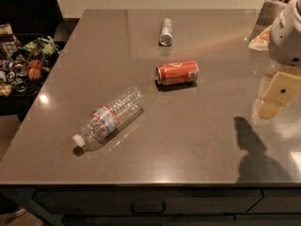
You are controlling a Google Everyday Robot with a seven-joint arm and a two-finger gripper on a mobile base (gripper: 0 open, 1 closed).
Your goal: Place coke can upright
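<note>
Off the counter's (197, 149) left edge I see a wire basket (19, 65) holding mixed items. A clear bottle (109, 119) lies toward the front-left corner. The coke can (177, 73) lies on its side mid-counter, well apart from the gripper (275, 98) at the right edge. I cannot tell how far open the gripper is. A silver can (166, 31) lies nearer the back edge.

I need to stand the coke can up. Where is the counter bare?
The widest bare counter lies near the front edge, between the bottle and the gripper hanging at the right edge. The far left corner, beside the silver can, is free. The coke can lies mid-counter. It is crowded by the clutter at the far right corner.
</note>
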